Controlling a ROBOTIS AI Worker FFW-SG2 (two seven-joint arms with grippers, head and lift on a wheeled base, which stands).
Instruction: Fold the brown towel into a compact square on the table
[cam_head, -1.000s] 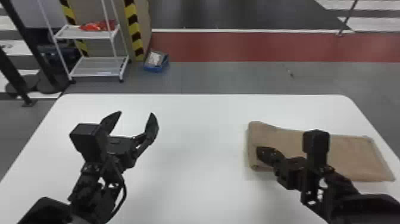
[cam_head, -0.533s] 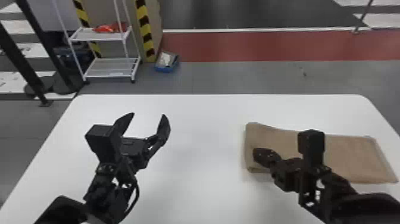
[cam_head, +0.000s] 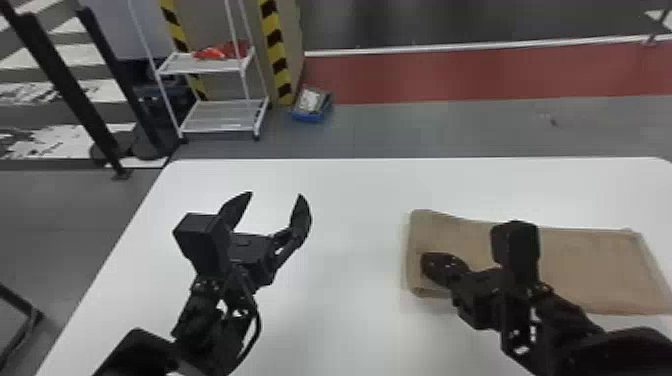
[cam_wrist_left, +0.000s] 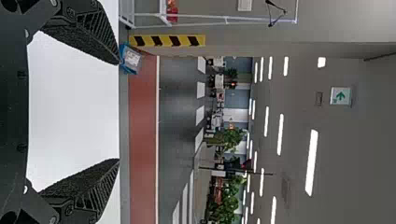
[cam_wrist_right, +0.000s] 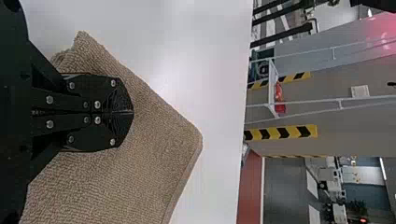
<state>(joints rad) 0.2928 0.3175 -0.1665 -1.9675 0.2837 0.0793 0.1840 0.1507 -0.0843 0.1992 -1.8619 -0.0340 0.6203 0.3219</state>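
The robot has a black, jointed left arm (cam_head: 197, 305) and a similar black right arm (cam_head: 565, 310), with a thin black cable (cam_head: 258, 320) on the left one. The black left gripper (cam_head: 276, 194) has pointed fingers (cam_wrist_left: 95, 32), grainy and with slanted ribs. The black right gripper (cam_head: 426, 265) carries round silvery screws (cam_wrist_right: 97, 104), possibly of metal.

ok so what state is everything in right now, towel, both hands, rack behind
brown towel: folded into a long rectangle, not a compact square
left hand: open, empty
right hand: shut, at the towel; can't tell if it grips cloth
white rack: upright, red items on its upper shelf
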